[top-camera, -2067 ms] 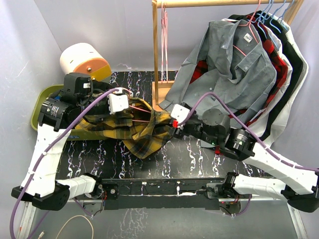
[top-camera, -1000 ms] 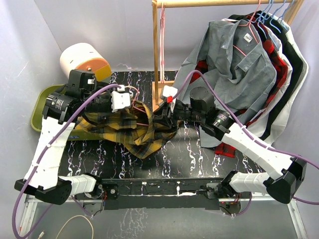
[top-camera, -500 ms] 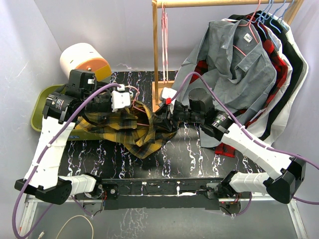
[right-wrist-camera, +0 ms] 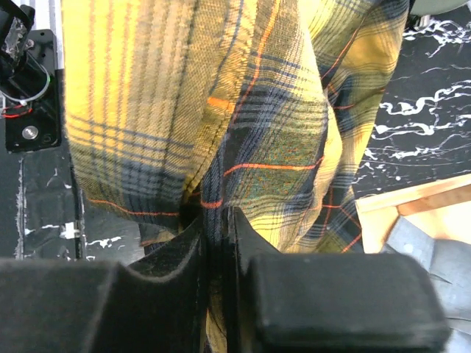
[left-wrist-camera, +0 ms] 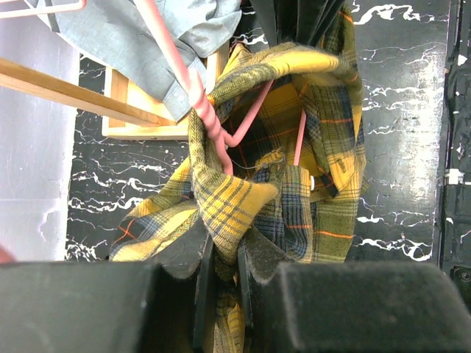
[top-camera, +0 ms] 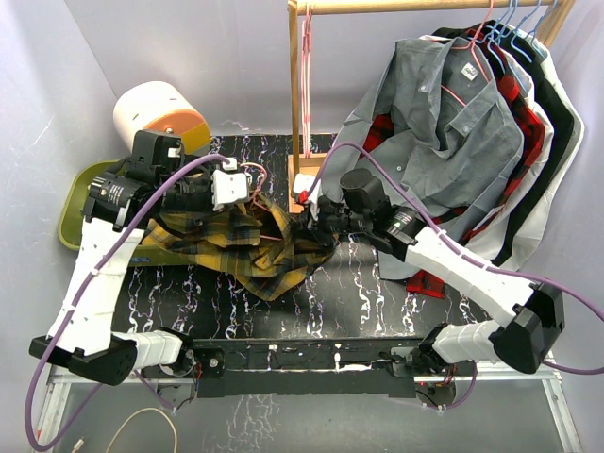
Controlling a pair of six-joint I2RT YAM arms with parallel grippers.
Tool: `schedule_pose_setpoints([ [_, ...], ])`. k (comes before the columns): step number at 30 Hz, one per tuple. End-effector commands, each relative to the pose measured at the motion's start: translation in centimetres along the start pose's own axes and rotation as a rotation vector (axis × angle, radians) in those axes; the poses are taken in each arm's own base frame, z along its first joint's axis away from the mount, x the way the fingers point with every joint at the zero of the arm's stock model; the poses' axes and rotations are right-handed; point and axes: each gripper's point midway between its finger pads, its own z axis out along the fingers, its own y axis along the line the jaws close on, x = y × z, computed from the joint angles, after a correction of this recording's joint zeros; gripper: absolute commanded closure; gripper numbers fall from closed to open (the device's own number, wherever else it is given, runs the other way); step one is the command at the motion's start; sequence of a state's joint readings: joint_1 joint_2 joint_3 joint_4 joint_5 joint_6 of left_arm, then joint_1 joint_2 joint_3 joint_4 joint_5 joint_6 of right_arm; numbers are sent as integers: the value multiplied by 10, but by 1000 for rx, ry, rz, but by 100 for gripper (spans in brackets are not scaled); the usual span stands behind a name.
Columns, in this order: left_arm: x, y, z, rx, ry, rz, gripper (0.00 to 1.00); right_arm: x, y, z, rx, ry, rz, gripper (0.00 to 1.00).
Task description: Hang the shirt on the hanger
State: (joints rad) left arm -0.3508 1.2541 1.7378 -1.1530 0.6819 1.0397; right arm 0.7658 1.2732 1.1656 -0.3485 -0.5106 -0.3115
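The yellow, black and green plaid shirt (top-camera: 247, 247) hangs bunched above the black marbled table between my two arms. The pink hanger (left-wrist-camera: 211, 125) is threaded into its folds, and a long pink length shows in the left wrist view. My left gripper (left-wrist-camera: 221, 259) is shut on a fold of the shirt just below the hanger; from above it (top-camera: 251, 202) sits over the shirt's upper edge. My right gripper (right-wrist-camera: 216, 220) is shut on a dark seam of the shirt, and from above it (top-camera: 308, 225) is at the shirt's right end.
A wooden rack (top-camera: 294, 104) stands behind, its base (left-wrist-camera: 140, 125) close to the shirt. A grey shirt (top-camera: 444, 132), a red-and-black plaid shirt (top-camera: 517, 113) and blue hangers (top-camera: 514, 28) hang at the right. An olive tray (top-camera: 72, 209) and a white-and-orange drum (top-camera: 156, 115) sit at the left.
My right gripper has moved left along the shirt's right end and closed on the fabric. The left arm has held its grip and barely moved.
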Motion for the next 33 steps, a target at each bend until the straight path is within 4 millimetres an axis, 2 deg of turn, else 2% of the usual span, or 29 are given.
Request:
schedule_pose_setpoints([
  [1,-22,2,-6,-5,-89,21,100,-41,-4,-1,-1,-103,-33,89],
  [7,-18,2,-4,-6,-85,5,100,-95,-4,-13,15,-296,-52,89],
  [11,-18,2,-4,-3,-91,0,100,-116,4,-18,-26,-378,-39,91],
  [26,-17,2,-5,-10,-95,-6,100,-115,9,3,-82,-390,28,86],
  [30,-17,3,-6,-13,-96,-8,100,-113,9,7,-88,-384,32,91],
  [33,-17,3,-6,-16,-93,-9,100,-107,6,9,-65,-373,40,92],
])
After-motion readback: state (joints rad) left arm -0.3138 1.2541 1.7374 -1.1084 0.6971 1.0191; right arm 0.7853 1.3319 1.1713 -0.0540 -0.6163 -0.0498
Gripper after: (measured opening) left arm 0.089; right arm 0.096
